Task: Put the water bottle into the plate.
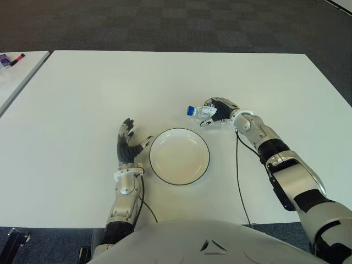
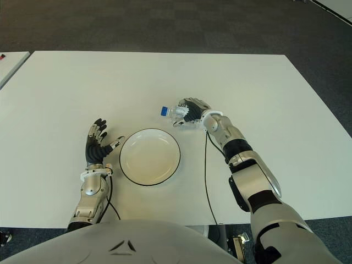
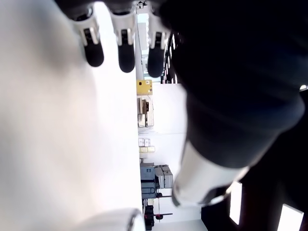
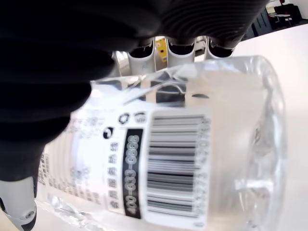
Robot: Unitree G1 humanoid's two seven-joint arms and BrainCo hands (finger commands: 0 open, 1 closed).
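A clear water bottle (image 1: pixel 202 113) with a blue cap lies on its side, cap pointing left, just beyond the upper right rim of the plate. My right hand (image 1: pixel 220 111) is wrapped around its body; the right wrist view shows the fingers (image 4: pixel 183 45) curled over the labelled bottle (image 4: pixel 168 159). The white plate (image 1: pixel 159 137) with a dark rim sits on the table in front of me, with nothing in it. My left hand (image 1: pixel 128 144) shows just left of the plate, its fingers (image 3: pixel 122 53) spread and holding nothing.
The white table (image 1: pixel 82 99) stretches wide on all sides. A black cable (image 1: pixel 238 170) runs from my right wrist toward the near edge. A second table (image 1: pixel 14 71) with small items stands at the far left. Dark carpet lies beyond.
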